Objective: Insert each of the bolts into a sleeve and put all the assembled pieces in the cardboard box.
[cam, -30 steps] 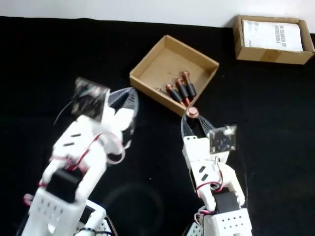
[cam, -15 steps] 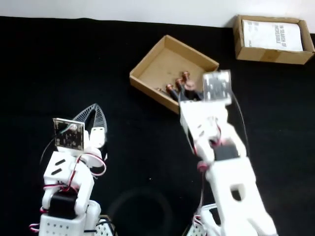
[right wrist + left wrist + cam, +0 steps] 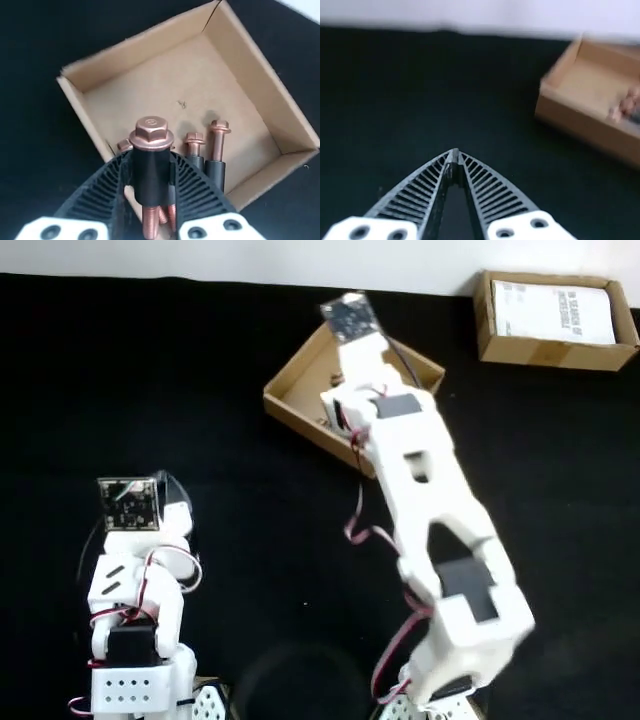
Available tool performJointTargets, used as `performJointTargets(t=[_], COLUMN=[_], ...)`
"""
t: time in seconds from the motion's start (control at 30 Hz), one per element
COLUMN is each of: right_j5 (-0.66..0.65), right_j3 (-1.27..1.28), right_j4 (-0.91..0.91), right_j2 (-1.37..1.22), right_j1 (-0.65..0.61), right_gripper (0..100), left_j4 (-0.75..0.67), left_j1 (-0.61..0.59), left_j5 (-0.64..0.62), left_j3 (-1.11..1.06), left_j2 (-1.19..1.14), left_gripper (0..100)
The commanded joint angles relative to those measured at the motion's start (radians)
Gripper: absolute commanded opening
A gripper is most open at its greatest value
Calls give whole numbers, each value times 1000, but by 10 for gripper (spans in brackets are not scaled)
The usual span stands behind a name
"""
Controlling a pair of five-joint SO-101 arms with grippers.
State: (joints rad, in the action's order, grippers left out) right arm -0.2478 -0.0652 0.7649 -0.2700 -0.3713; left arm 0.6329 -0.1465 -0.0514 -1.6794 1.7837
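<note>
My right gripper (image 3: 150, 156) is shut on a copper bolt in a black sleeve (image 3: 150, 167) and holds it upright over the open cardboard box (image 3: 150, 45). Four other sleeved bolts (image 3: 218, 150) lie together on the box floor by one wall. From above, the right arm (image 3: 410, 460) stretches out over the box (image 3: 298, 378) and hides most of its inside. My left gripper (image 3: 454, 154) is shut on nothing and hangs over bare black table, with the box (image 3: 580, 95) off to one side and ahead. The left arm (image 3: 128, 540) sits folded back near its base.
A second, smaller cardboard box (image 3: 555, 320) with a printed sheet in it stands at the back right corner. The table is covered in black cloth (image 3: 150, 370). A pale wall runs along the far edge.
The right arm has reached a little further forward, carrying the sleeved bolt out over the box. The left arm has pulled back toward its base and its fingers have stayed together.
</note>
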Motion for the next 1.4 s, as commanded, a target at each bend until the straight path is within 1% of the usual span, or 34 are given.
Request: performJointTargets(t=[0.0,0.1,0.27,0.43,0.57,0.63,0.77,0.8,0.9,1.1,1.13,1.23,1.3,1.37], right_j5=[-60,-126,-190,-292,-293,-293,-298,-296,-296,-292,-273,-144,-69,-40], right_j3=[-268,-423,-653,-751,-805,-829,-868,-883,-937,-1115,-1161,-1337,-1465,-1587], right_j4=[68,131,288,486,570,588,591,593,618,825,866,983,1000,998], right_j2=[-133,-245,-374,-501,-555,-562,-559,-556,-541,-486,-473,-441,-421,-400], right_j1=[-7,-7,-8,8,19,19,18,16,18,13,13,13,18,33], right_gripper=[6,6,6,9,22,91,292,310,295,235,222,170,120,60], left_j4=[115,127,127,127,129,129,129,129,129,129,129,129,129,129], left_j1=[28,62,64,65,65,65,65,65,65,65,65,65,65,65], left_j5=[6,6,8,8,8,8,8,8,8,8,8,8,8,8], left_j3=[-18,-18,-18,-18,-18,-18,-18,-18,-18,-18,-18,-18,-18,-18], left_j2=[-1,-1,-1,-1,-1,-1,-1,-1,-1,-1,-1,-1,-1,-2], left_gripper=[8,8,8,9,9,9,9,9,9,9,9,9,9,9])
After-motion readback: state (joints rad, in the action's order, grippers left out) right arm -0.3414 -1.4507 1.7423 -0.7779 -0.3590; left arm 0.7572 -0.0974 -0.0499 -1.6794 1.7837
